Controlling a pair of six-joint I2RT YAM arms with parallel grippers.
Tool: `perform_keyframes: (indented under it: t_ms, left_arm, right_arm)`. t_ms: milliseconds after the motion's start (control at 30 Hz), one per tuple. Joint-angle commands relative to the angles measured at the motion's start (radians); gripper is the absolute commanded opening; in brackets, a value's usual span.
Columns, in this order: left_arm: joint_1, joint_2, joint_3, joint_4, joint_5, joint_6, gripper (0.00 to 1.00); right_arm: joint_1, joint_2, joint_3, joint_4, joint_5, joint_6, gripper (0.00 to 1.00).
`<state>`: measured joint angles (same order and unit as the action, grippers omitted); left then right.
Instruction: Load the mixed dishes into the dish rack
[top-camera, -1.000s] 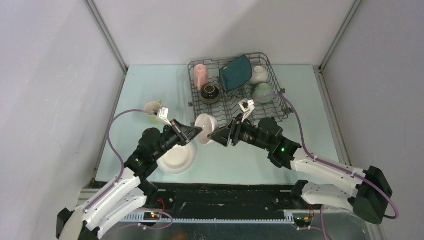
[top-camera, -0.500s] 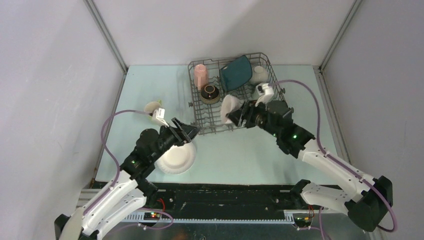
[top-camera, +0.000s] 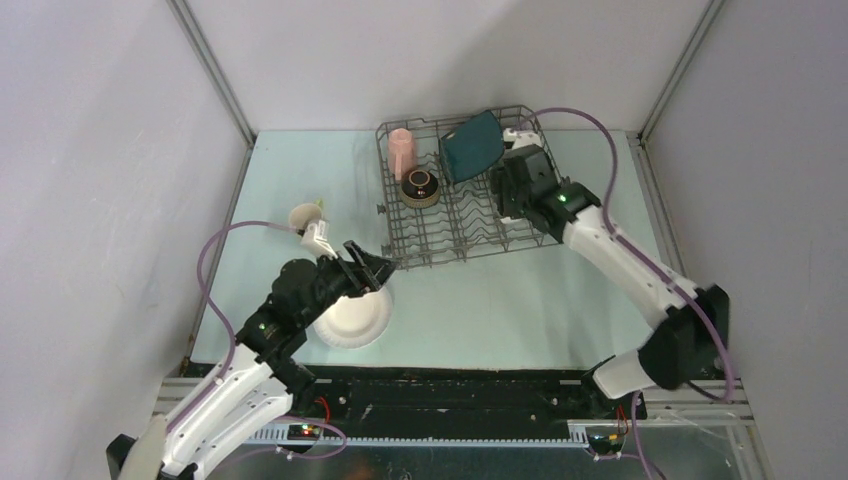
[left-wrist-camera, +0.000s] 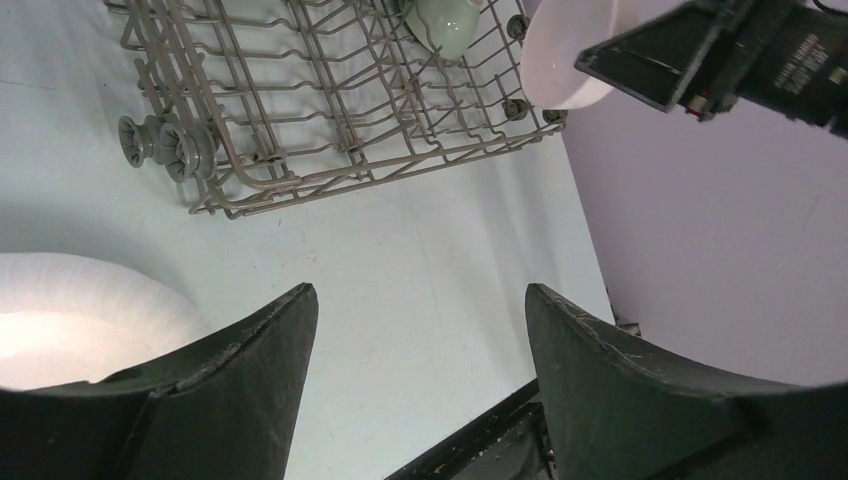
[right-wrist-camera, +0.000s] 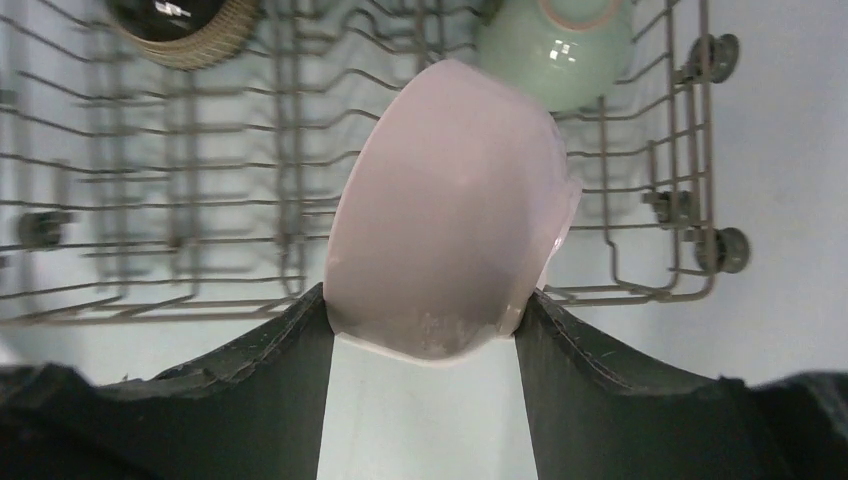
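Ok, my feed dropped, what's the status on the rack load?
Right gripper shut on pink bowl, over rack. Left gripper open, by white plate. Green bowl in rack, just ahead.

The right gripper (right-wrist-camera: 425, 320) clamps the pale pink bowl (right-wrist-camera: 450, 210) at frame centre, one dark finger on each side of it. Behind the bowl lies the dish rack (right-wrist-camera: 630, 293). The brown bowl (right-wrist-camera: 185, 20) sits in the rack at upper left and the pale green bowl (right-wrist-camera: 555, 45) at upper right.
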<state>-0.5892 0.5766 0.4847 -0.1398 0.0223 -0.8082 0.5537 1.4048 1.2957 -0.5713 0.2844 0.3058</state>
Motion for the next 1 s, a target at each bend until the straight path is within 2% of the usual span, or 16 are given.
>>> perform_keyframes:
  t_ms: [0, 133, 267, 533, 733, 800, 833, 867, 900, 933, 967]
  left_arm:
    - [-0.004, 0.011, 0.039, -0.008, -0.018, 0.028, 0.80]
    - [-0.004, 0.018, 0.048, -0.033, -0.019, 0.037, 0.80]
    - [-0.004, 0.001, 0.053, -0.065, -0.061, 0.058, 0.80]
    - [-0.004, -0.042, 0.055, -0.132, -0.146, 0.093, 0.80]
    - [-0.003, -0.046, 0.063, -0.157, -0.156, 0.117, 0.80]
    - [-0.003, -0.049, 0.069, -0.166, -0.156, 0.129, 0.81]
    - [-0.003, -0.052, 0.072, -0.170, -0.162, 0.138, 0.82]
    - [-0.003, -0.054, 0.074, -0.181, -0.166, 0.142, 0.83]
    - [-0.003, -0.059, 0.078, -0.188, -0.184, 0.146, 0.84]
    - [-0.003, -0.061, 0.079, -0.203, -0.193, 0.148, 0.85]
    - [-0.002, -0.065, 0.083, -0.211, -0.213, 0.152, 0.85]
  right_arm:
    - [0.000, 0.160, 0.178, -0.204, 0.198, -0.094, 0.00]
    - [0.006, 0.313, 0.318, -0.324, 0.338, -0.105, 0.00]
    - [-0.004, 0.449, 0.419, -0.373, 0.453, -0.133, 0.00]
    - [-0.043, 0.616, 0.474, -0.380, 0.472, -0.198, 0.02]
    - [-0.058, 0.731, 0.500, -0.387, 0.474, -0.207, 0.03]
    - [-0.068, 0.767, 0.524, -0.411, 0.440, -0.205, 0.14]
    - [-0.076, 0.789, 0.539, -0.425, 0.424, -0.202, 0.27]
    - [-0.080, 0.792, 0.544, -0.429, 0.415, -0.196, 0.34]
    - [-0.087, 0.795, 0.546, -0.432, 0.396, -0.193, 0.48]
    - [-0.089, 0.793, 0.546, -0.432, 0.389, -0.185, 0.55]
    - [-0.091, 0.785, 0.545, -0.428, 0.379, -0.176, 0.69]
